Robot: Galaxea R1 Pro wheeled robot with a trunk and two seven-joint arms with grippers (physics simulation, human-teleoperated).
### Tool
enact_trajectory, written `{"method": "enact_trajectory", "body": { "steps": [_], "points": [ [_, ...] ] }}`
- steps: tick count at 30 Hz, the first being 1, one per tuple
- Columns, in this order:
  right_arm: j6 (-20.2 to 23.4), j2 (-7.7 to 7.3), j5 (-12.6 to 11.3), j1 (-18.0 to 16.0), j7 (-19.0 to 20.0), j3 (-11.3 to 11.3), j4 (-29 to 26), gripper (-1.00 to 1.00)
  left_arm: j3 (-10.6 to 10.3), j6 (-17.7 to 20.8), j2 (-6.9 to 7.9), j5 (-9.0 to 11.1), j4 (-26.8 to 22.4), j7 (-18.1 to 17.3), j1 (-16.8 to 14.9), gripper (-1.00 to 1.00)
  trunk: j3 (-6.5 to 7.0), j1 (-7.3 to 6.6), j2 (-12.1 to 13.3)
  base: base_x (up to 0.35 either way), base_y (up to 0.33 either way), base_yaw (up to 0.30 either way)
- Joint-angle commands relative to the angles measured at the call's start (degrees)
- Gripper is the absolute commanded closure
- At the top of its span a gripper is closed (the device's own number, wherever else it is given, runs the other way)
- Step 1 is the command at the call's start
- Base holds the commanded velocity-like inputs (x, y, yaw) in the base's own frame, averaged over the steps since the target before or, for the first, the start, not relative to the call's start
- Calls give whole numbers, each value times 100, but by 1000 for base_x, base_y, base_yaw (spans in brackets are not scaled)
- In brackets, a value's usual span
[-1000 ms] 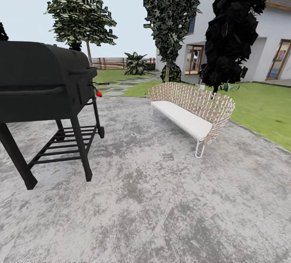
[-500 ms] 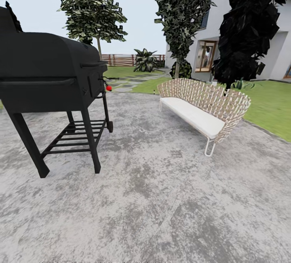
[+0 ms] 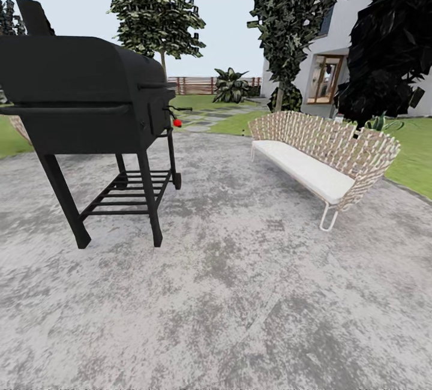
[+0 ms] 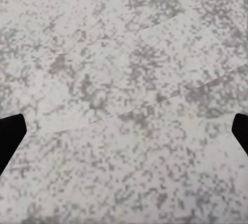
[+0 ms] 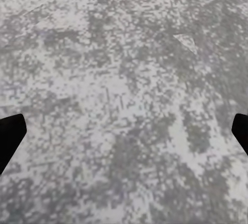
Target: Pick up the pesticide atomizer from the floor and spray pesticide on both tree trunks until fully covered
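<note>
Head view: the robot stands on the grey stone patio (image 3: 240,294). A black grill (image 3: 90,96) on legs stands near left; a woven sofa (image 3: 324,156) with a white seat stands right of centre. Beyond them lie the lawn (image 3: 414,156), a slat fence (image 3: 192,85) far back, thin-trunked trees (image 3: 159,12) and a house (image 3: 354,48) at far right. No pesticide atomizer and no thick bare trunk can be identified in these pictures; their location cannot be told from here.

Step in hand, as judged: travel toward the grass to locate the atomizer. To do it well, steer through the open gap between grill and sofa, keep clear of the grill legs and the sofa frame, and hold the head view on the lawn so a small dark green object can be spotted.

Left wrist view: the left hand (image 4: 124,131) points down at the patio, dark fingertips (image 4: 10,139) at opposite picture edges, spread wide with nothing between them. Right wrist view: the right hand (image 5: 124,131) is posed likewise, fingertips (image 5: 10,136) spread apart and empty.
</note>
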Motion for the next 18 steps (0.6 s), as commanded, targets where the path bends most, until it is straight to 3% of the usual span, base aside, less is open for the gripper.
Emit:
{"method": "enact_trajectory", "body": {
  "steps": [1, 5, 12, 18],
  "points": [
    [-19, 0, 2, -3, 1, -5, 6, -100, 11, -19, -1, -1, 5, 4, -3, -100, -24, 21, -43, 0, 0, 25],
    [-21, -19, 11, -3, -11, -13, 17, -100, 8, -19, -2, -1, 3, 4, -3, -100, -98, 109, -204, 0, 0, 9],
    [-22, -35, 13, -3, -17, -18, 16, -100, 2, -19, -2, 14, -7, 4, -3, -100, -98, 109, -204, 15, 0, 1],
    [-22, -35, 12, -3, -17, -16, 20, -100, 3, -19, 6, 10, -4, 4, -3, -100, -98, 109, -204, 269, 0, 0]
  ]
}}
